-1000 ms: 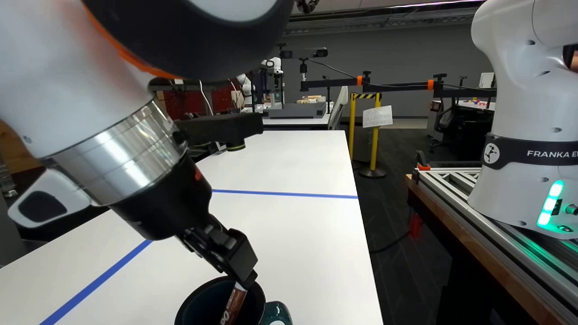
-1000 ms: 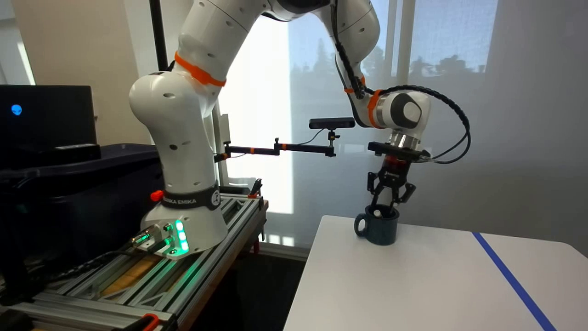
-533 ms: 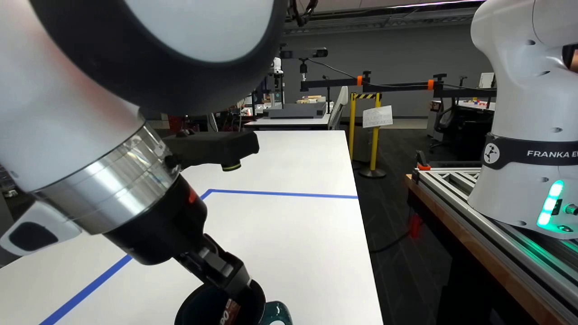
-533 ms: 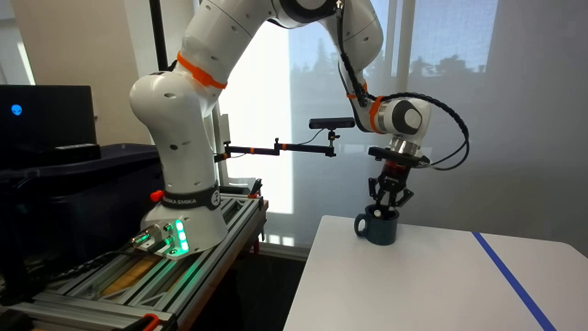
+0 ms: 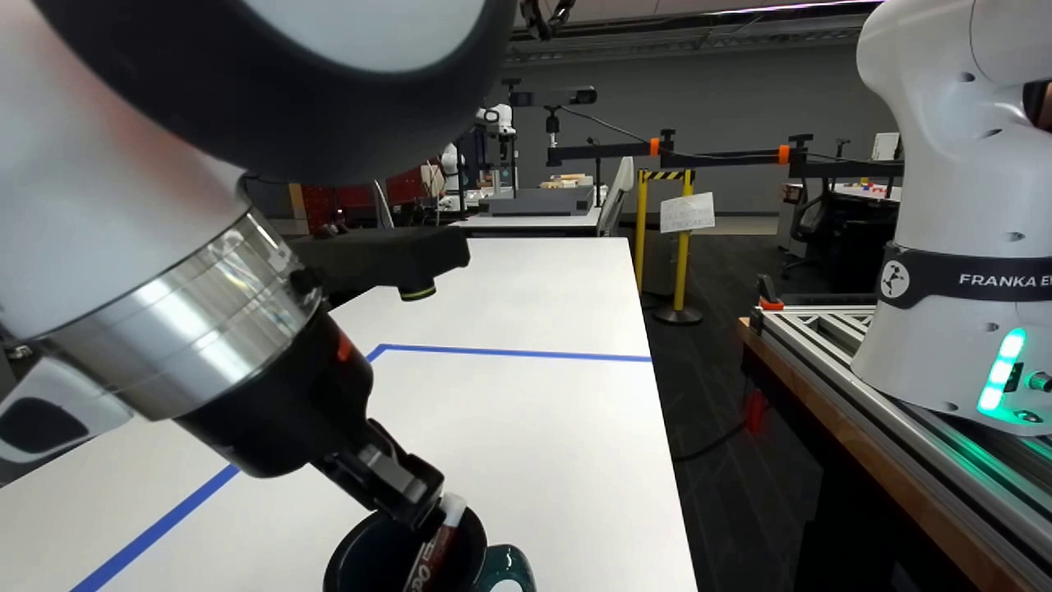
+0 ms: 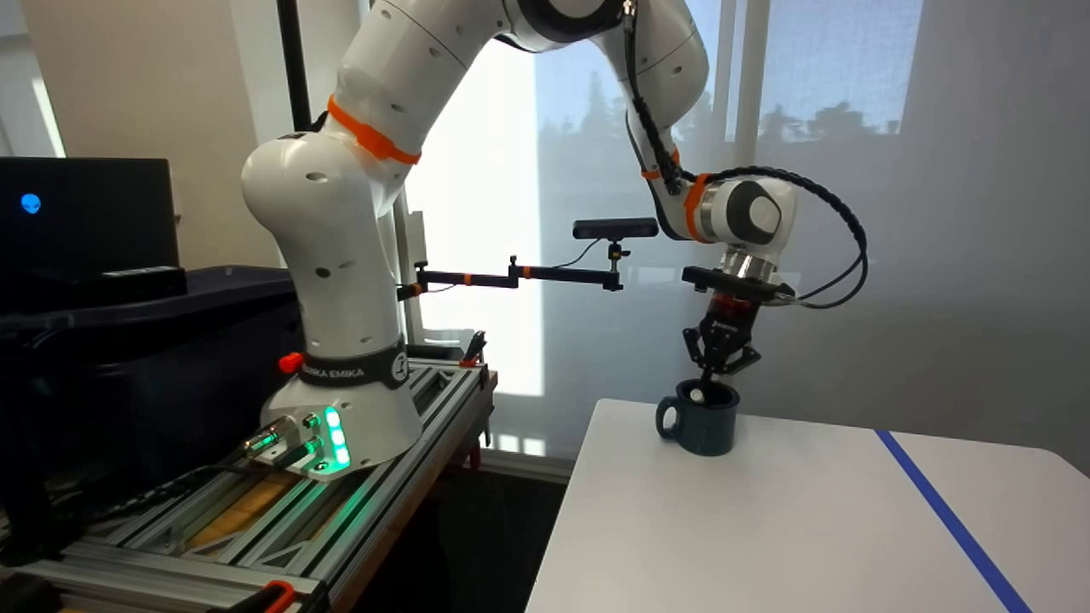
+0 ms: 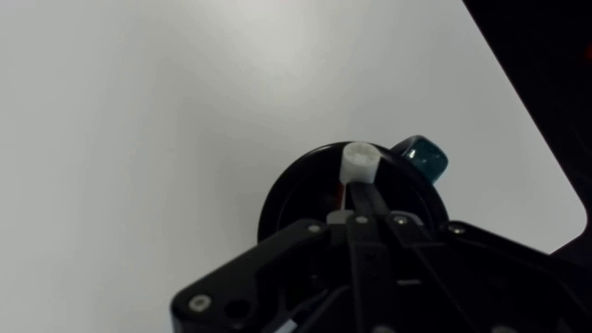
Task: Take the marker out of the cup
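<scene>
At the cup (image 6: 712,432) | arm (image 5: 115,189) slanting down | tool (image 7: 364,188) pressed together (marker (image 5: 436,545) leaning just beside it)

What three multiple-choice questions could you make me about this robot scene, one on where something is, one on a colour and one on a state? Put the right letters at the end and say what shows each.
1. Where is the lower part of the slim reddish-brown marker, relative to the round, dark teal cup?
A. Beside it
B. Inside it
C. Under it

2. What colour is the marker's upper end?
A. Green
B. Yellow
C. White

3. How does the cup stand on the flat white tabletop?
A. Upright
B. On its side
C. Upside down

Right letters:
1 B: in an exterior view the marker slants down into the cup's opening.
2 C: the wrist view shows that end white, close up.
3 A: in an exterior view the cup's base rests on the tabletop and its opening faces up.
</scene>
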Robot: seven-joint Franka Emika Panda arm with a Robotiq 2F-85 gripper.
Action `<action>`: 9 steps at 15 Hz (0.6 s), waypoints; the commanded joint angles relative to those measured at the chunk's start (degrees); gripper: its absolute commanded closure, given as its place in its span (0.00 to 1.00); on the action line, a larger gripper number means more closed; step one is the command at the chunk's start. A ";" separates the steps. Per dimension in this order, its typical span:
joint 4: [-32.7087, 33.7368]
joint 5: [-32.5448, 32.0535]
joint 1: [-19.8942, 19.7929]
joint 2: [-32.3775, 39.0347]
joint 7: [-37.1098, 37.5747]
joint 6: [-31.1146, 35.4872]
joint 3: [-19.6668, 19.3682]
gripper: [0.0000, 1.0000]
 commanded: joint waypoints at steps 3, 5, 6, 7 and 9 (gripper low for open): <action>-4.85 0.22 -0.48 -6.29 -1.64 -3.85 1.12 1.00; -4.66 -0.13 -0.33 -6.51 -1.51 -5.00 1.01 0.74; -4.47 -0.52 -0.21 -6.47 -1.29 -5.06 0.88 0.72; -4.23 -0.64 -0.17 -6.33 -1.08 -4.97 0.80 0.67; -3.91 -1.10 -0.14 -5.95 -1.09 -4.36 0.63 0.51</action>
